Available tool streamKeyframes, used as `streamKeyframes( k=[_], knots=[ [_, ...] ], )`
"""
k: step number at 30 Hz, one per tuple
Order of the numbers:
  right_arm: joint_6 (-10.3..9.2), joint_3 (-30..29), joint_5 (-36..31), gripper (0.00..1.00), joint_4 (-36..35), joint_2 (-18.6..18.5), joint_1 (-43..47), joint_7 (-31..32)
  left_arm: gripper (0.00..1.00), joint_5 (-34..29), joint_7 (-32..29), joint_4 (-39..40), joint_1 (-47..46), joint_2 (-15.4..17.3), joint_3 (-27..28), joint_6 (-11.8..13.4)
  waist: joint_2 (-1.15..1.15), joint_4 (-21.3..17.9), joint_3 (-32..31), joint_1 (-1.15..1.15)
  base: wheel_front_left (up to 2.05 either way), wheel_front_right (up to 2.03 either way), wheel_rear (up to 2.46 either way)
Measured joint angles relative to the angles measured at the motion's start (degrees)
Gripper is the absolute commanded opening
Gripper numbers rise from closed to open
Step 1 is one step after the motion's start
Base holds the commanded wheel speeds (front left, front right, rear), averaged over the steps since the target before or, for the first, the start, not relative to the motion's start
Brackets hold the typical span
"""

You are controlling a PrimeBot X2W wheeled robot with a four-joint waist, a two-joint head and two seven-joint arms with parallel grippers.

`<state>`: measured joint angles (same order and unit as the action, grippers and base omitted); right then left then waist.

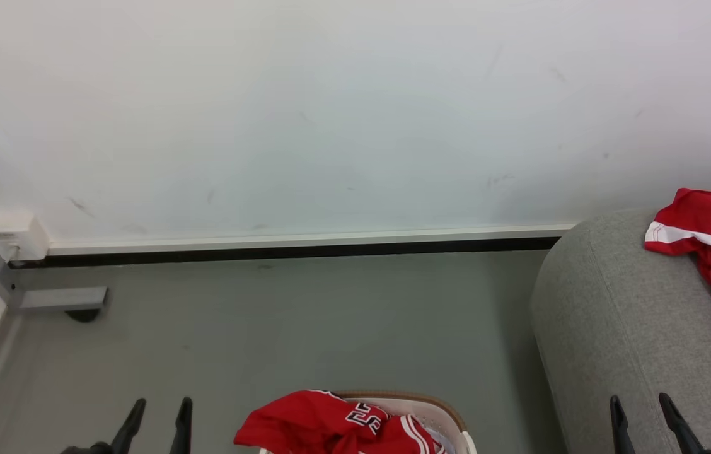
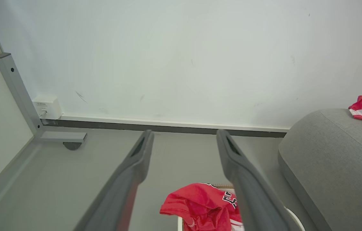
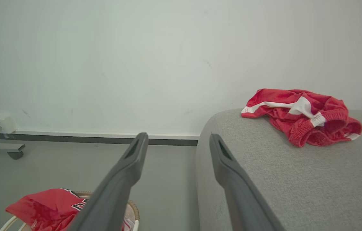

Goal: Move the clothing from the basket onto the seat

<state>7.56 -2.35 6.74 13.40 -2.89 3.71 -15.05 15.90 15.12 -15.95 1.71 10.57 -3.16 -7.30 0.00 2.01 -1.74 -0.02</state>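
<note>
– At the bottom middle of the head view, what sits on the floor?
– A cream basket (image 1: 437,403) with a brown rim, cut off by the frame's lower edge. A red jersey (image 1: 311,422) with white numerals is heaped in it and spills over its left rim.
– And the sofa?
– A grey sofa (image 1: 614,328) stands just right of the basket. Red shorts (image 1: 708,246) with white stripes lie on top of it, so one piece looks delivered and the jersey is left to move.
– The robot's hands?
– The left fingers (image 1: 132,422) hover left of the basket, and the right fingers (image 1: 677,424) hover by the sofa's near corner. Both pairs are spread wide and hold nothing.
– How should the pick go?
– My judgement: come down on the jersey's highest fold and pinch deep. Lift until the cloth clears the rim, then swing over the sofa and let go near the shorts.
</note>
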Motion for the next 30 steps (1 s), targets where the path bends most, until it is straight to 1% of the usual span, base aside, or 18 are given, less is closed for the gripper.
streamKeyframes(
  k=[2,8,24,30],
  knots=[
    [0.0,0.2,0.6,1.0,0.8,0.0,0.5,0.0,1.0,-0.4,0.0,-0.3,0.7,-0.8,0.7,-0.1,0.0,0.0,-0.5,0.0,0.0,0.0,0.0],
    [0.0,1.0,1.5,1.0,2.1,0.0,1.2,0.0,1.0,-0.8,0.0,-0.4,1.5,-1.9,1.7,-0.2,0.0,-0.4,-1.2,0.01,0.0,0.0,0.0],
    [0.0,1.1,2.0,1.0,2.1,0.0,1.0,0.0,1.0,-0.5,0.0,-0.3,1.7,-1.5,0.5,-0.2,0.0,-0.7,-0.3,0.02,0.0,0.0,0.0],
    [0.0,1.2,2.1,1.0,1.8,0.0,-0.2,0.0,1.0,-0.4,0.0,-0.3,1.6,-1.1,-0.4,-0.2,0.0,-1.4,0.6,0.02,0.0,0.0,0.0]
  ],
)
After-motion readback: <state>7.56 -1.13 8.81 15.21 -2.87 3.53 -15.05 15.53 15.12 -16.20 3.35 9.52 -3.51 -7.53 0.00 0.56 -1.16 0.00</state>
